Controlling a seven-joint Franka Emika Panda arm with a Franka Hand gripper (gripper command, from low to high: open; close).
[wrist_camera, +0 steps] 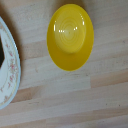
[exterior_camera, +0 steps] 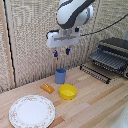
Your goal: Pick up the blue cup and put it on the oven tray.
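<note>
The blue cup (exterior_camera: 60,75) stands upright on the wooden table, near the back wall panel. My gripper (exterior_camera: 61,52) hangs well above it, open, with nothing between its fingers. The oven tray (exterior_camera: 98,71) is a dark wire rack sticking out of the toaster oven (exterior_camera: 114,54) at the exterior view's right, with nothing on it. The wrist view shows neither the cup, the tray nor my fingers.
A yellow bowl (exterior_camera: 68,91) (wrist_camera: 70,36) sits just in front of the cup. A small orange object (exterior_camera: 47,88) lies beside the bowl. A white patterned plate (exterior_camera: 32,111) (wrist_camera: 7,65) rests at the front of the exterior view's left.
</note>
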